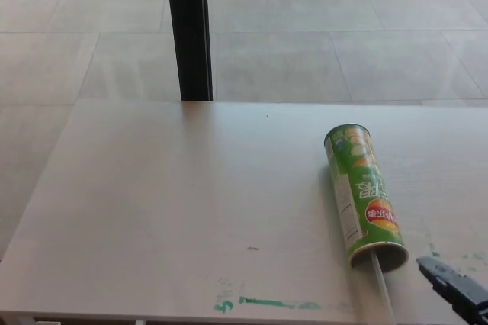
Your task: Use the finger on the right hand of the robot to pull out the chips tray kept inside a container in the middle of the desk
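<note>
The pale, smooth counter (168,203) is wide and bare on its left and middle part, with green paint marks (263,304) near the front edge. The green cylinder container (363,197) lies on its side at the right, open mouth toward the front edge. A thin clear tray edge (381,288) comes out from it. The right hand (454,287) enters at the corner, just beside the mouth; I cannot tell how its fingers stand.
</note>
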